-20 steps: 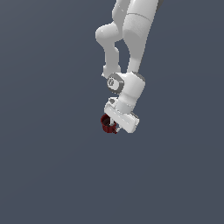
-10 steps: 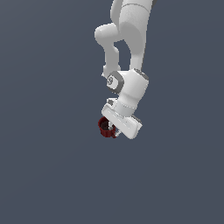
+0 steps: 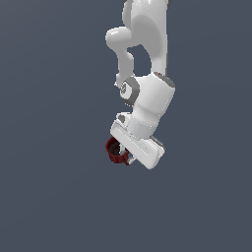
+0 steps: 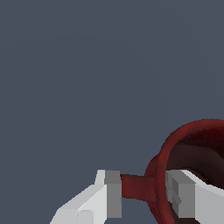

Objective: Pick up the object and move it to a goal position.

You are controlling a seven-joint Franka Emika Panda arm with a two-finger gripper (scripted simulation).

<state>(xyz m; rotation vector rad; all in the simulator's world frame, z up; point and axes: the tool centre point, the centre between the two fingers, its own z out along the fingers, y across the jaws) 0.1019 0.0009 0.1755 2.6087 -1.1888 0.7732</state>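
Note:
The object point(image 3: 116, 150) is a small dark red cup with a dark hollow. It hangs in the air on the exterior view's left side of the white gripper point(image 3: 125, 156), tilted so its mouth shows. In the wrist view the gripper point(image 4: 142, 187) is shut on the object point(image 4: 192, 144). One grey-padded finger point(image 4: 112, 192) presses the cup's side nub from outside, and the other finger point(image 4: 180, 192) sits inside the rim. Most of the cup runs past the frame edge there.
The white arm point(image 3: 147, 59) comes down from the top of the exterior view. Around it is only a plain dark grey-blue background, with no table, marker or other object in sight.
The gripper and the cup held in it have moved a little downward and toward the exterior view's left. The grip on the cup looks the same.

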